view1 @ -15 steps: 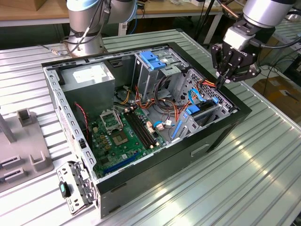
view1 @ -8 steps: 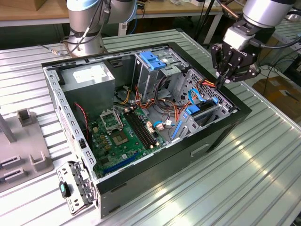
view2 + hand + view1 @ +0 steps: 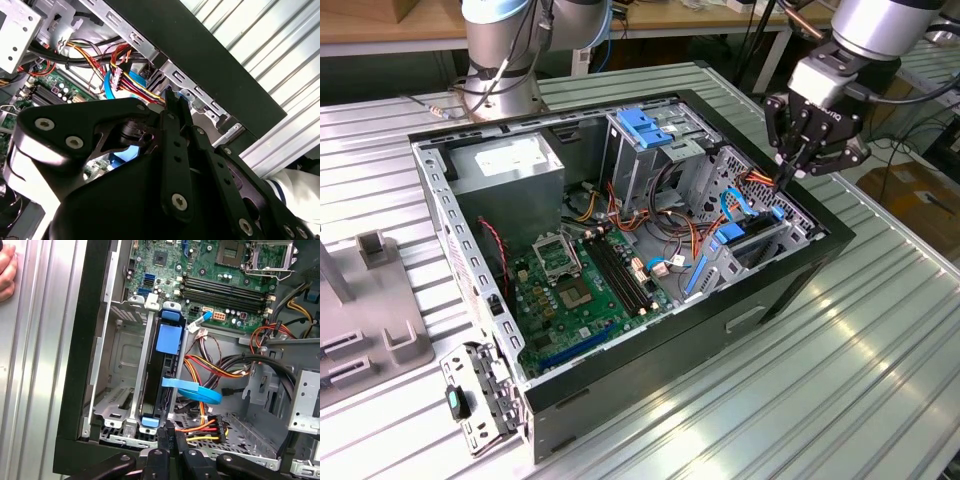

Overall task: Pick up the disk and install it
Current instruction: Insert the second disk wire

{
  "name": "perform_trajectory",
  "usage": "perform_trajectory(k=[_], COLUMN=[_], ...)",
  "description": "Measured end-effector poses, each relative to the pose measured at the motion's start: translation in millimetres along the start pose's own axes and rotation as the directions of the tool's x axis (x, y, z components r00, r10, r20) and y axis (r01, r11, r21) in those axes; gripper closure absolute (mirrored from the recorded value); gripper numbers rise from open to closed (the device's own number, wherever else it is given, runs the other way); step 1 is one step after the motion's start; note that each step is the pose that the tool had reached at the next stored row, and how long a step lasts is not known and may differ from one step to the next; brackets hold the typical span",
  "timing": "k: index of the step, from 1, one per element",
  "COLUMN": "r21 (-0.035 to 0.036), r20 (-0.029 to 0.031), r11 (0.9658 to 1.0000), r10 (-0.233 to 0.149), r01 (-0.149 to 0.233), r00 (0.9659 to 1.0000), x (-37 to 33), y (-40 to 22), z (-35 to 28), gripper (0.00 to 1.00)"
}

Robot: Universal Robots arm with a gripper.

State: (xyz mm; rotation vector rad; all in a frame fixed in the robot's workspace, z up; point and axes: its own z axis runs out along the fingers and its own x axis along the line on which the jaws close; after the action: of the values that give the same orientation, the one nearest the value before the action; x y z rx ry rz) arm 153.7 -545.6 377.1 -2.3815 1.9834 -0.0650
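We found the open computer case (image 3: 790,290) lying on its side on the ribbed metal table (image 3: 880,360), its green motherboard (image 3: 570,290) exposed and the grey power supply (image 3: 510,165) at the far corner. The gripper (image 3: 788,172) hung over the case's edge at the exterior view's right, fingers pointing down toward the bay, its fingertips drawn close together with nothing we could make out between them. In the first wrist view the fingertips (image 3: 167,435) stood just above the end of the disk (image 3: 165,375), which sat on edge in its slot inside the drive bay (image 3: 120,410), with the blue carrier frame showing at both ends and a blue patch on its upper edge. A blue flat cable (image 3: 192,390) curled away from beside the disk, and a bundle of red, yellow and orange wires (image 3: 205,427) ran close to the fingertips. The light-blue bracket (image 3: 648,128) sat atop the metal cage at the back of the case. A person's hand (image 3: 7,270) rested on the table beyond the case wall.
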Motion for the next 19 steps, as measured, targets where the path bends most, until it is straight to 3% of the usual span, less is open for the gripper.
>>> perform_trajectory(k=[4, 19], r21=[-0.0001, -0.0001], r20=[-0.0012, -0.0017], r11=[0.9998, 0.9996], r10=[0.021, 0.028], r01=[-0.021, -0.028], r00=[0.9998, 0.9996], x=[0.0, -0.1], y=[0.1, 0.1], z=[0.0, 0.1], gripper=[0.83, 0.83])
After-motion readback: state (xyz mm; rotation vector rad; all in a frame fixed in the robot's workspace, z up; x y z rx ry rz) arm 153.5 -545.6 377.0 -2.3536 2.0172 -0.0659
